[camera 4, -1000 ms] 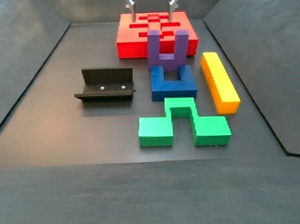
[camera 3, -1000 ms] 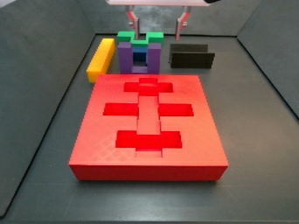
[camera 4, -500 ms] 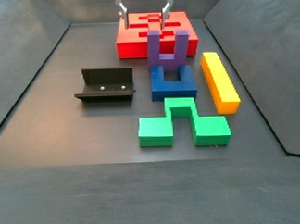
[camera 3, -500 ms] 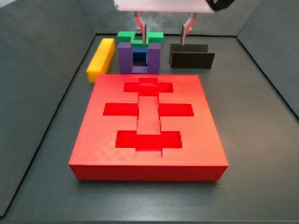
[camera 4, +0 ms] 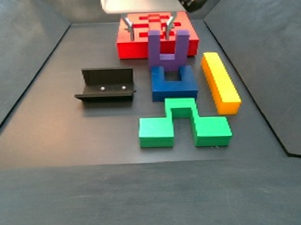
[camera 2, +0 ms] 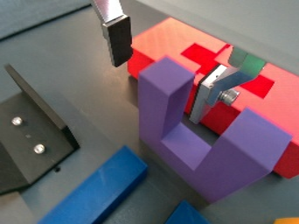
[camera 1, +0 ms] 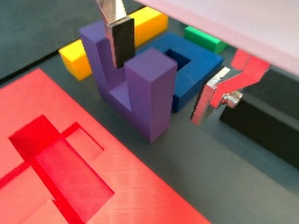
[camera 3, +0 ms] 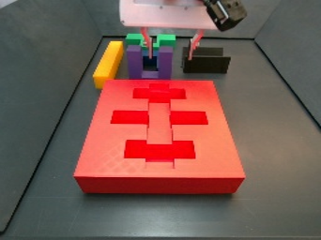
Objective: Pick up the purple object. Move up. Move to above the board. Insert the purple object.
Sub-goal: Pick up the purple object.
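1. Board (camera 3: pixel 157 131): large red slab, biggest thing in both side views, flat on the dark floor, cross-shaped cutouts along a central slot. Seen only as a red corner in a wrist view (camera 1: pixel 70 166) and behind the prongs in a wrist view (camera 2: pixel 176 48).
2. Green notched block (camera 4: pixel 181 123): lay flat, nearest the camera in that side view; in a side view (camera 3: pixel 157 40) only its top edge showed behind the purple piece.
3. Yellow bar (camera 4: pixel 219 81): lay lengthwise beside the blue block; at the far left of the row in a side view (camera 3: pixel 111 61).
4. Fixture (camera 4: pixel 105 85): dark L-bracket, well apart from the blocks; screw heads clearest in a wrist view (camera 2: pixel 30 131).
5. Blue notched block (camera 4: pixel 174 82): just beside the purple piece, away from the board; clearer in a wrist view (camera 1: pixel 187 61).
6. Purple object (camera 4: pixel 166 51): stood upright, prongs up, on the floor between board and blue block. Both prongs shown large in both wrist views (camera 1: pixel 146 87) (camera 2: pixel 198 131).
7. Gripper (camera 3: pixel 175 41): spread wide, holding nothing; in both wrist views (camera 1: pixel 167 61) (camera 2: pixel 163 63) the fingers straddled one prong with clear gaps. Lower than half a second before, fingers down around that prong's top.
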You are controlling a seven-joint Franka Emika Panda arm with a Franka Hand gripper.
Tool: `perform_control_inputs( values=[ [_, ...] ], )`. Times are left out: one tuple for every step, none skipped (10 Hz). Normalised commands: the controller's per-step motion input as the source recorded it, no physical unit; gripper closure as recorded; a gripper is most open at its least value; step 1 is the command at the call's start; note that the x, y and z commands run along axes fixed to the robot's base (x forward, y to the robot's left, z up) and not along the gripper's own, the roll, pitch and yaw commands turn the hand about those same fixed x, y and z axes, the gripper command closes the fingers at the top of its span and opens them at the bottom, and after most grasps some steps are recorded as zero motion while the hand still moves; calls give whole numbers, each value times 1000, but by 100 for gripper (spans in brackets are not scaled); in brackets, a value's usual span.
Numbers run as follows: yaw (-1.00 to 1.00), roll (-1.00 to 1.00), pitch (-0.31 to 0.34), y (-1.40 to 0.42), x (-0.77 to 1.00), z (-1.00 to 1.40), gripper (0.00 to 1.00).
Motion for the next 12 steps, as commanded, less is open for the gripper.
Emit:
perform_control_inputs(
  values=[
    [0,100,29,20,17,-306,0],
    [-74,209,81,0,89,-203,0],
    [-143,131,73,0,23,-106,0],
    [-100,44,33,-29,0,0,0],
    [0,0,0,0,0,0,0],
    [0,0,0,0,0,0,100],
    [0,0,0,0,0,0,100],
    [0,0,0,0,0,0,100],
    [0,0,0,0,0,0,100],
    [0,0,0,0,0,0,100],
    [0,0,0,0,0,0,100],
    [0,0,0,0,0,0,100]
  ],
)
